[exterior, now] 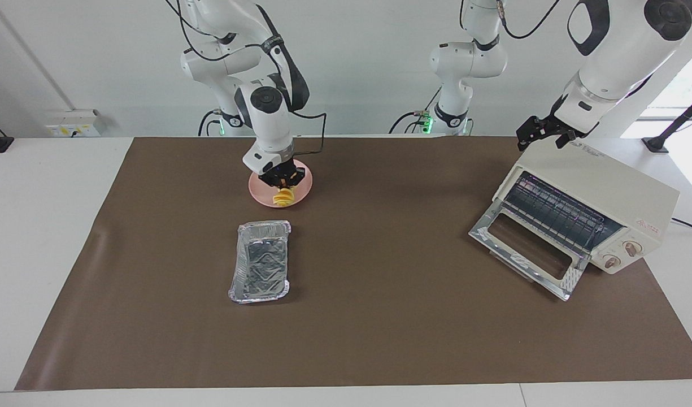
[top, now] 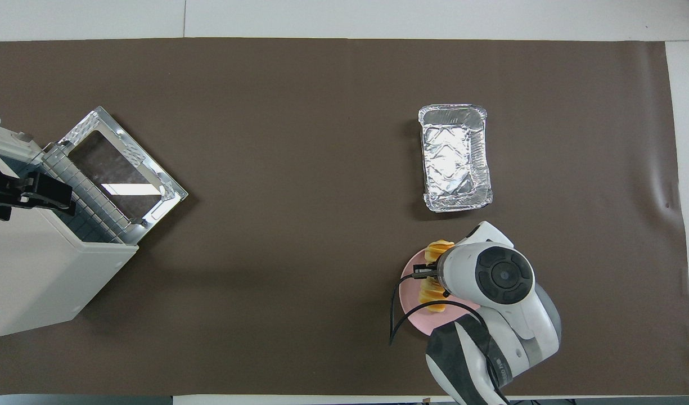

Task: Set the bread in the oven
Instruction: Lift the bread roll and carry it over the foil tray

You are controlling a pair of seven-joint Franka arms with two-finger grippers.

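The bread (exterior: 284,197) is a ridged golden-yellow loaf at the round pink plate (exterior: 307,185), at the right arm's end of the table, near the robots. My right gripper (exterior: 282,182) is down at the plate and shut on the bread's middle. In the overhead view the arm's wrist hides most of the loaf; its ends (top: 438,247) stick out over the plate (top: 410,287). The cream-white oven (exterior: 605,186) stands at the left arm's end with its glass door (exterior: 526,249) dropped open and the wire rack showing. My left gripper (exterior: 542,135) waits open just above the oven's top (top: 35,270).
A silver foil tray (exterior: 261,263) lies empty on the brown mat, farther from the robots than the plate; it also shows in the overhead view (top: 455,157). The brown mat (exterior: 379,316) covers most of the white table.
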